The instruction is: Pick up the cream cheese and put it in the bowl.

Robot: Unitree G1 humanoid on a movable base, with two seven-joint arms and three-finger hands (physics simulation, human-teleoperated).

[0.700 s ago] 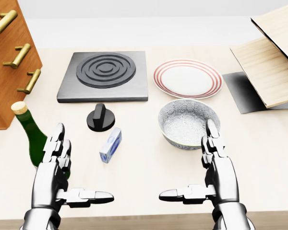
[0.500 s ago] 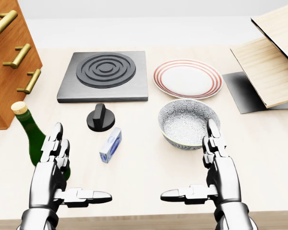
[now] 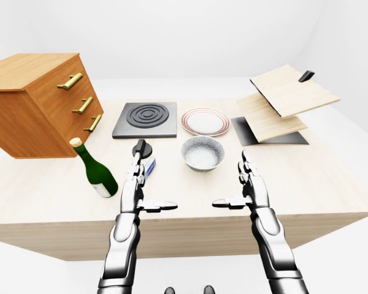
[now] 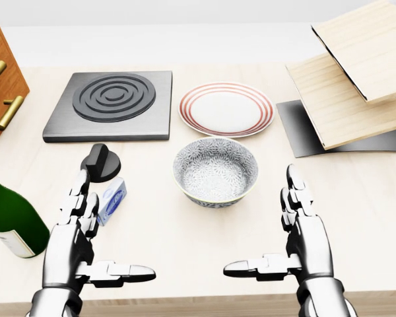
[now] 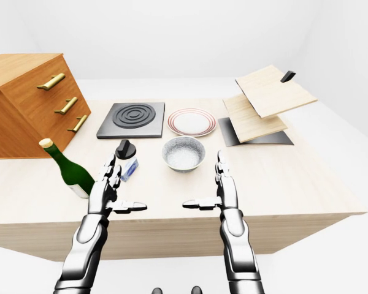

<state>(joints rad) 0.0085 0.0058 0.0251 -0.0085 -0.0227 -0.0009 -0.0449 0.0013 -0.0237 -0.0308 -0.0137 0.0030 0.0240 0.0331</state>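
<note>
In the head view the cream cheese (image 4: 112, 200) lies on the table (image 4: 356, 198) at nine o'clock from the bowl (image 4: 215, 171), just below the black knob (image 4: 101, 162). The left hand (image 4: 79, 247) hovers at six o'clock from the box, fingers spread wide, thumb out, holding nothing. The right hand (image 4: 297, 244) is likewise splayed and empty, at four o'clock from the bowl. A green bottle (image 4: 10, 214) stands at the left edge
</note>
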